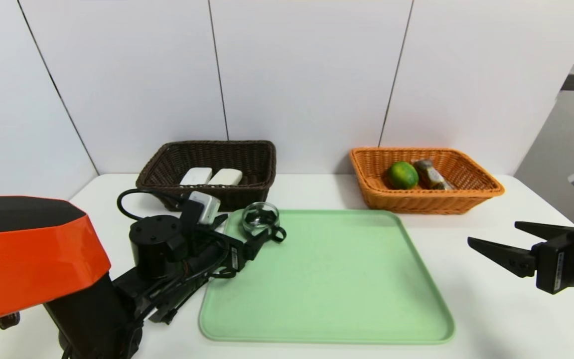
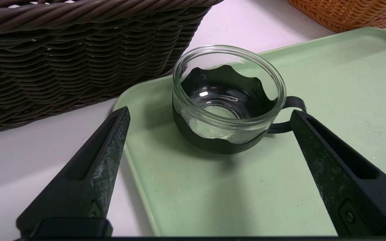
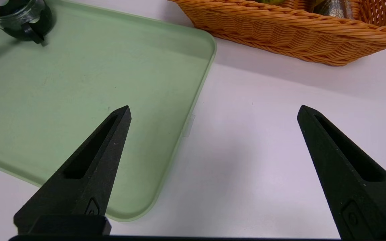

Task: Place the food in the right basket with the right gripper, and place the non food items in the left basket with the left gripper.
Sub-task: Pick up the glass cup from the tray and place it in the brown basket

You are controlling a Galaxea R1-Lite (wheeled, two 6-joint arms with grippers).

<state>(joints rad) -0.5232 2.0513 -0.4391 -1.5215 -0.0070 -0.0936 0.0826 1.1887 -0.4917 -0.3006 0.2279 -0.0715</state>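
Our left gripper sits low over the far-left corner of the green tray, its fingers spread wide and holding nothing, with the glass cup standing upright just ahead of the tips. One fingertip lies right beside the cup's black handle (we cannot tell whether it touches), while the other hangs over the tray's edge and the white counter. Just past the cup stands the brown basket, and in it we see the white case and the white bar lying side by side. Our right gripper hovers above bare counter to the right of the tray, its fingers likewise wide apart and empty, pointing toward the tray. Behind it, at the back right, the orange basket holds the lime with the chocolate pack next to it.
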